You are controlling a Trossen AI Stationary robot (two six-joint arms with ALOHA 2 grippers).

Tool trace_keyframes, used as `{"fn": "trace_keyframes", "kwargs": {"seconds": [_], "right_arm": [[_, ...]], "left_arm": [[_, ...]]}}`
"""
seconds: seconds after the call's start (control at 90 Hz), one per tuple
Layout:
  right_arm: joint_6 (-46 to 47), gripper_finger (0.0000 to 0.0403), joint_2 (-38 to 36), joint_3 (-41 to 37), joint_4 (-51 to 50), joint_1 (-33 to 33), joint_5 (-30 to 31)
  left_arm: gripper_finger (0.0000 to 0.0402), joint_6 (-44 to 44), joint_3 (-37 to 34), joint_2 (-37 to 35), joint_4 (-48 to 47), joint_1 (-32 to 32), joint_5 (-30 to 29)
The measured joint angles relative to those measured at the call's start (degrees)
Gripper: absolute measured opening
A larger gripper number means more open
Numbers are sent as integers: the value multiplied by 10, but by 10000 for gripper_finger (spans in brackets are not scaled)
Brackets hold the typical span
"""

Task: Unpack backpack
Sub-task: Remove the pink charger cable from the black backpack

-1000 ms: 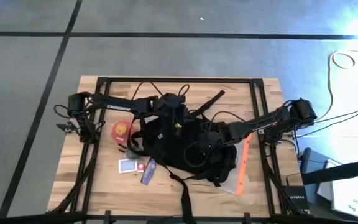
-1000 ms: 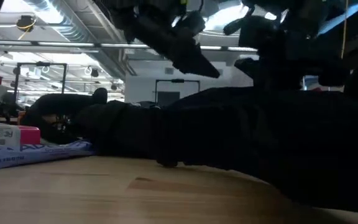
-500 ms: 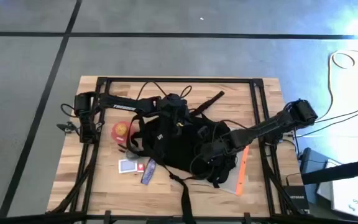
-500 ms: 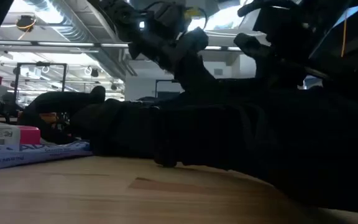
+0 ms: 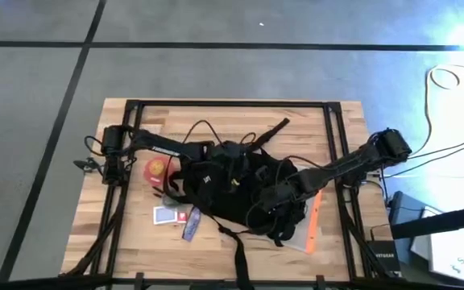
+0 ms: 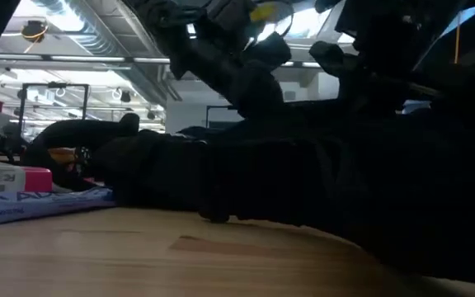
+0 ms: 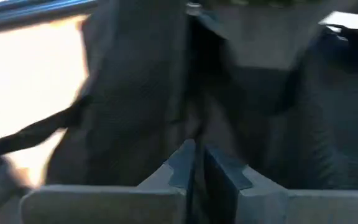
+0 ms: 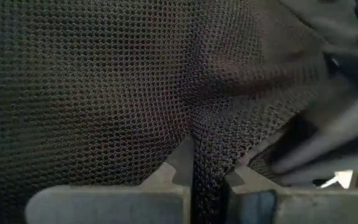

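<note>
The backpack [image 5: 232, 189] is presenting matt black woven cloth, and in the right wrist view its panel [image 8: 104, 81] is showing an open, rough mesh weave. The counter [image 5: 135, 234] is showing pale wood in jointed strips with a smooth, lightly satin finish. The right claw [image 8: 194, 171] is showing dull grey fingers [image 8: 176, 168] with a smooth, plastic-looking surface. The left claw [image 7: 194, 165] is showing the same matt grey finish.

Your two arms are dark, slim and jointed, each with black cables looping loosely beside its links. The left arm [image 5: 155, 145] carries small white lettering along its upper link. Your left pincer [image 7: 194, 165] shows grey, flat-faced fingers with stepped tips; your right pincer [image 8: 194, 165] shows matching grey fingers.
</note>
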Motion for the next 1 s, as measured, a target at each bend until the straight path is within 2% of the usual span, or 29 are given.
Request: {"fn": "trace_keyframes", "kwargs": {"seconds": [0.222, 0.389, 0.711, 1.0], "right_arm": [[16, 0, 0, 1, -21, -1, 0], [82, 0, 0, 1, -40, -5, 0], [86, 0, -1, 1, -122, -37, 20], [83, 0, -24, 1, -121, -104, 7]], "left_arm": [[17, -3, -1, 1, -4, -21, 46], [17, 16, -1, 1, -8, -29, 60], [17, 45, -1, 0, 12, -8, -68], [17, 11, -1, -50, -3, 52, -81]]}}
